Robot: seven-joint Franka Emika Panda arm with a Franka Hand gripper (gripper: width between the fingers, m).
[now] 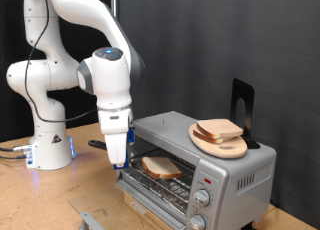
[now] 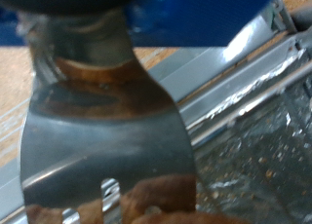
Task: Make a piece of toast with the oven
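My tool at the open oven, a slice of bread on the rack

My tool (image 1: pixel 118 160) hangs at the exterior view's left end of the silver toaster oven (image 1: pixel 225 170), just beside the piece of toast (image 1: pixel 161 167) that lies flat on the wire rack (image 1: pixel 165 186) inside. I cannot tell how far my fingers are parted, but they grip a metal spatula. In the wrist view a metal spatula blade (image 2: pixel 102 146) fills the picture, with bread (image 2: pixel 161 200) at its slotted edge. Two more slices (image 1: pixel 219 129) lie stacked on a round wooden plate (image 1: pixel 222 145) on top of the oven. The oven stands on the tabletop (image 1: pixel 60 190).
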